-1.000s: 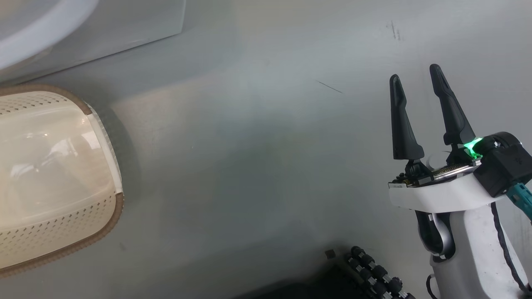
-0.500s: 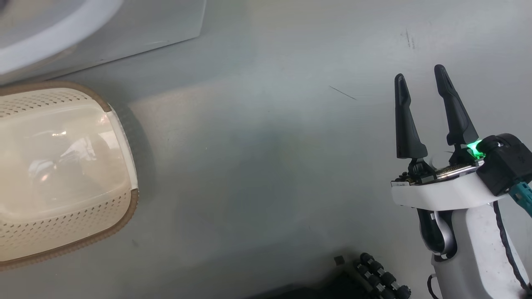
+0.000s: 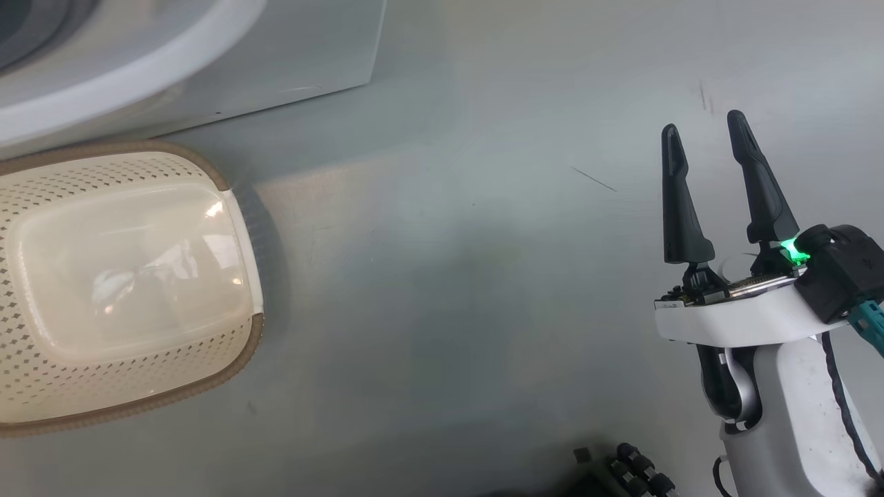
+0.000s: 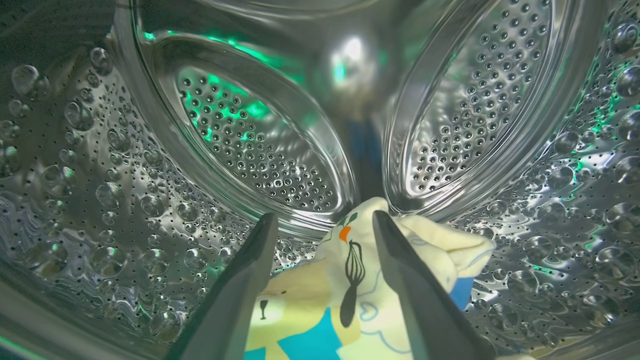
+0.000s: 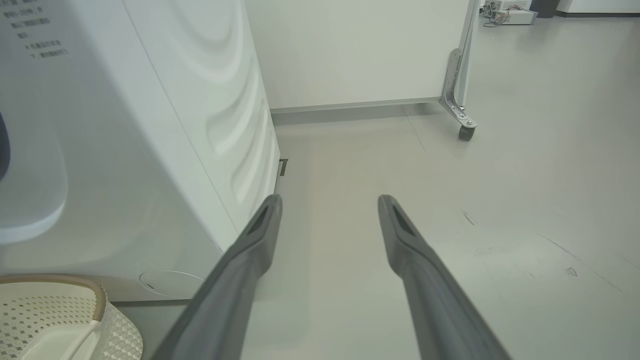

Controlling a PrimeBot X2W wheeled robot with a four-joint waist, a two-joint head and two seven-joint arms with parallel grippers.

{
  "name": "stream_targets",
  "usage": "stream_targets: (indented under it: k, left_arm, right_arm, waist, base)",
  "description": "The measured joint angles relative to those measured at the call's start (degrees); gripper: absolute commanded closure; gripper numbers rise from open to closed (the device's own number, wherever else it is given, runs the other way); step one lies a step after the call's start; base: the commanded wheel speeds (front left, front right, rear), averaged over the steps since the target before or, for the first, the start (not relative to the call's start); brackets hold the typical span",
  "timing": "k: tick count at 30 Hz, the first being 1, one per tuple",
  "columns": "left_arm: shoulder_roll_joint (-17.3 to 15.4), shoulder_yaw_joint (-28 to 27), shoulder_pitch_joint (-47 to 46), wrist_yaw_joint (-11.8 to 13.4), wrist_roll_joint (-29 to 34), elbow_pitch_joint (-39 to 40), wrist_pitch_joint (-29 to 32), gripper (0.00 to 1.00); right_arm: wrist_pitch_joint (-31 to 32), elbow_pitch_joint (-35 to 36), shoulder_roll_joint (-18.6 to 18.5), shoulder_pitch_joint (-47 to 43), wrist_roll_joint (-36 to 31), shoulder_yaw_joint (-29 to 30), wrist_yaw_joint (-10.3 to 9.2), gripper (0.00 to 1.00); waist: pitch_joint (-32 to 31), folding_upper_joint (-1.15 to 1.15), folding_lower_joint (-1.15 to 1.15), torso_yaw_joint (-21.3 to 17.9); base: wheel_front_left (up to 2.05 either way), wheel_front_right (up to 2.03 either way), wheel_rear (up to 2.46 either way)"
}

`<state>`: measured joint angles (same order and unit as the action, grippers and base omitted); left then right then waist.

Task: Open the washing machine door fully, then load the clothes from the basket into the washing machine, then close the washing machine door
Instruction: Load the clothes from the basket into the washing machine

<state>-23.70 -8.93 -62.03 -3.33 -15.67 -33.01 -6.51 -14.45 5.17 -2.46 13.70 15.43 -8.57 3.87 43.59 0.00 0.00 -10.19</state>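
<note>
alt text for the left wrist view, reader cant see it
The left gripper stands open inside the washing machine drum, with the cream-yellow cartoon-printed clothes lying between its two dark fingers. Green light glints off the perforated steel.

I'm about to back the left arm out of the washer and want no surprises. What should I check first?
1. Load delivered: ok, the cream-yellow printed garment lies in the washing machine drum.
2. Left hand open: ok, fingers spread apart.
3. Garment free of the left fingers: cannot tell, the cloth sits right between them.
4. Basket emptied: ok, its bottom is bare.
5. Right hand open and holding nothing: ok, it is over the floor.
</note>
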Motion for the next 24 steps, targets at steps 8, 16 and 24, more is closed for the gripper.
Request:
stream_targets:
  k: [8,16,24]
  left_arm:
    - [2.42,-0.66,5.86,-0.05,-0.26,-0.07,-6.31,0.00]
    - [7.54,-0.14,15.95,-0.48,-0.73,1.93,-8.13,0.00]
    - [13.49,0.02,27.30,0.62,-0.36,5.24,-8.25,0.00]
  right_arm:
    - [0.00,-0.98,-0.03,0.00,-0.01,0.24,0.02,0.00]
    - [0.00,-2.33,-0.13,-0.29,-0.52,1.47,0.01,0.00]
    - [0.00,-3.89,-0.12,-2.43,-0.97,2.44,0.01,0.00]
  waist:
    - [-2.58,0.00,0.00,1.37]
    - [-6.77,0.00,0.00,3.19]
    - [-10.42,0.00,0.00,5.15]
  base:
    - [0.00,0.00,0.00]
    - [0.00,0.00,0.00]
    - [0.00,0.00,0.00]
